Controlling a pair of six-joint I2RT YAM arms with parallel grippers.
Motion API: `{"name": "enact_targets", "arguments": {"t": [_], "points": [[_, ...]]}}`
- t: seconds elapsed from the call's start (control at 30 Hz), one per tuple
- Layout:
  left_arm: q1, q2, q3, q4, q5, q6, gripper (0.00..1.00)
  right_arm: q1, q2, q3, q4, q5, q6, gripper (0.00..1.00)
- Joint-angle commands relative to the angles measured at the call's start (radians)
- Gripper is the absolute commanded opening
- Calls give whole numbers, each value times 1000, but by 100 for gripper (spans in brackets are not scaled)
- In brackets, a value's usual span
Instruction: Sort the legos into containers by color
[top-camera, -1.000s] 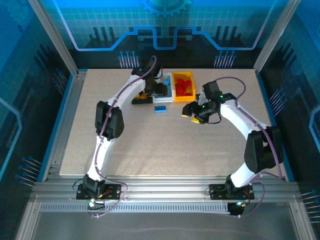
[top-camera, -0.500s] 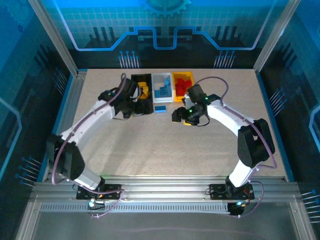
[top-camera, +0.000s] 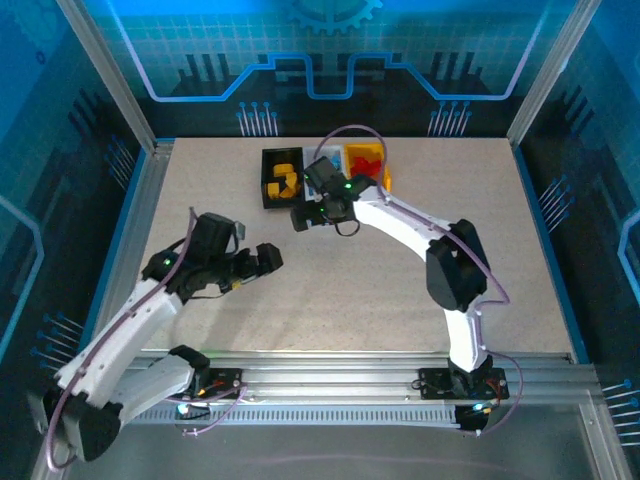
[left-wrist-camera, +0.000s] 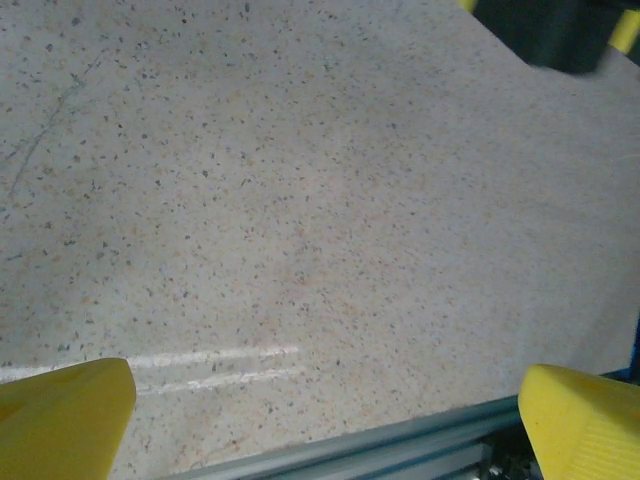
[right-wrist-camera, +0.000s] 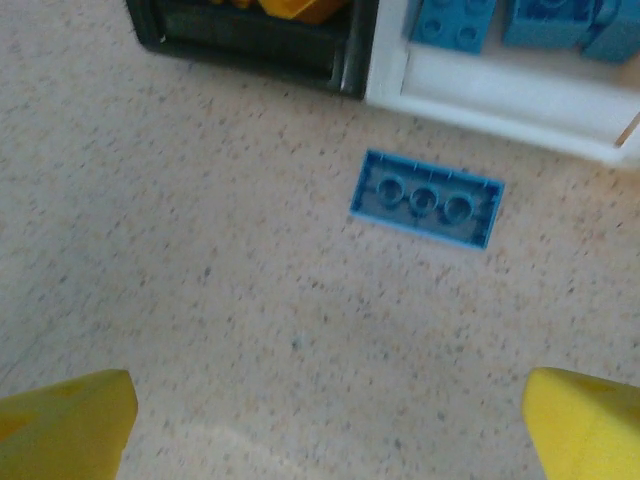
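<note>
right gripper (right-wrist-camera: 320, 430): jaws wide apart, nothing between them, poised over the table (right-wrist-camera: 200, 300) just short of the bins. one blue lego (right-wrist-camera: 427, 198) lies flat ahead of it, studs down, three underside tubes showing. it is near the front wall of the white bin (right-wrist-camera: 500, 95) but not touching it. the black bin (right-wrist-camera: 250, 45) stands hard against the white one.

handling, by judgement: a light, rigid, hollow brick with smooth walls, likely to skid or tip if pinched off-centre. best taken across its two long sides at mid-length, with the fingers right down at the table.

left gripper (left-wrist-camera: 320, 420): jaws apart, empty, above bare table, well away from the bins.

count: one loose lego seen on the table. three bins, the third a yellow-orange bin (top-camera: 386, 178). at least three blue bricks (right-wrist-camera: 450, 20) in the white bin, cut off by the frame edge. yellow-orange pieces (top-camera: 283, 180) in the black bin and red pieces (top-camera: 366, 160) in the yellow-orange bin, numbers not determinable.
</note>
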Motion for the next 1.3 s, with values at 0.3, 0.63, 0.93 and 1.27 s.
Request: {"name": "enact_targets", "arguments": {"t": [0.3,0.63,0.93,1.27], "points": [[6,-231,-49,-235,41,90,99,46,188,196,-188,227,115,100],[6,-242,-51,-228,46,117,99,10,282,273,-186,145,135,100],[6,-194,-35,-197,44,91,99,-47,395,363,-202,85,169,100],[6,-141,-16,-183,27,92,99,-78,521,486,-225,16,175,98]]}}
